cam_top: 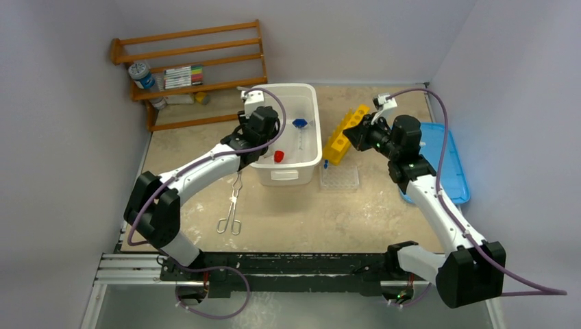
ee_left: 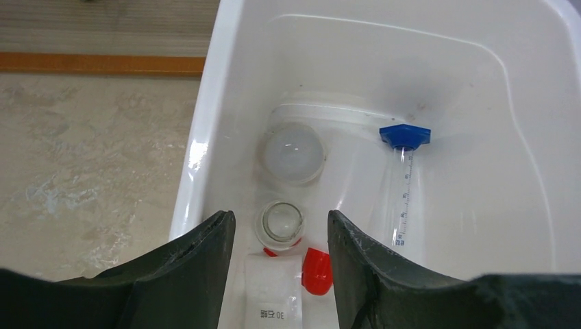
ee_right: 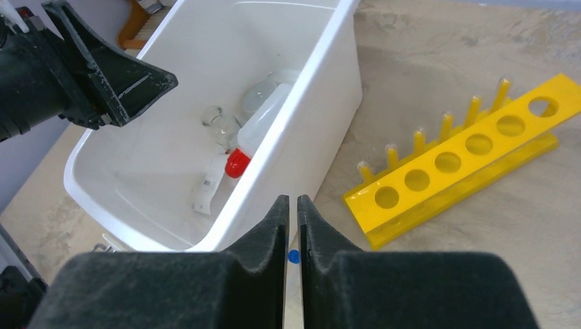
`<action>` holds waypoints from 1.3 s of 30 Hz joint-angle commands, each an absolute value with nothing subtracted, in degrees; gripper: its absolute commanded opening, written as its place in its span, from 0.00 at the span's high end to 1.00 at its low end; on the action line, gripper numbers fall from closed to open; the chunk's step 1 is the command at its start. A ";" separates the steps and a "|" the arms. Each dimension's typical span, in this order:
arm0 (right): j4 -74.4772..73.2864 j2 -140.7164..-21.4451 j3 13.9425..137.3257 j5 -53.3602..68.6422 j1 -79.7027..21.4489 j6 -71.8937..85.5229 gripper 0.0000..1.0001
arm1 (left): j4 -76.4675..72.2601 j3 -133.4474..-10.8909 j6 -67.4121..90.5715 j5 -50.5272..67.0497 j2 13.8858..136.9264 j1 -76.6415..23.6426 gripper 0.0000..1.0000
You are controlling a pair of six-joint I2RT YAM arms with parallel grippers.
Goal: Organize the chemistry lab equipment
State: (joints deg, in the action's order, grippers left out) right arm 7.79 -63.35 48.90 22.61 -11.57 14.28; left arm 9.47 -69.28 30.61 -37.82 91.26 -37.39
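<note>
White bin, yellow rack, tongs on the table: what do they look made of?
The white bin is likely plastic: glossy moulded walls, rounded corners, soft highlights. The yellow rack looks like opaque plastic: uniform colour, smooth sheen, moulded holes and pegs. The tongs appear to be metal: thin silvery arms with loop handles, too small to judge the finish.

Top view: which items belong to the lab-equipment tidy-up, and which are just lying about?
Job: squeeze bottle, glass jar, blue-capped tube, all in the white bin; tongs outside it.
Lying about: markers on the wooden shelf, blue lid.
</note>
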 commanded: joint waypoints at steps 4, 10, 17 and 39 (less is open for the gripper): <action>10.88 -66.34 51.33 17.39 -14.34 14.40 0.95 | 9.53 -66.89 34.08 -36.19 90.39 -34.02 0.48; 11.16 -69.79 52.69 13.97 -18.38 14.15 0.87 | 9.35 -66.54 34.27 -35.68 90.14 -32.70 0.48; 12.33 -73.18 54.93 11.87 -23.09 14.06 0.41 | 9.79 -67.69 34.60 -34.97 89.85 -30.55 0.48; 8.74 -93.73 70.79 0.53 -30.78 13.59 0.48 | 10.03 -62.83 35.33 -34.36 84.04 -30.06 0.48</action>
State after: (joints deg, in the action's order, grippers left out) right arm 8.27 -93.01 67.02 2.57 -29.78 14.31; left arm 10.37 -63.90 34.79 -32.80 86.85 -30.52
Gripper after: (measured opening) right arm 0.558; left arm 0.519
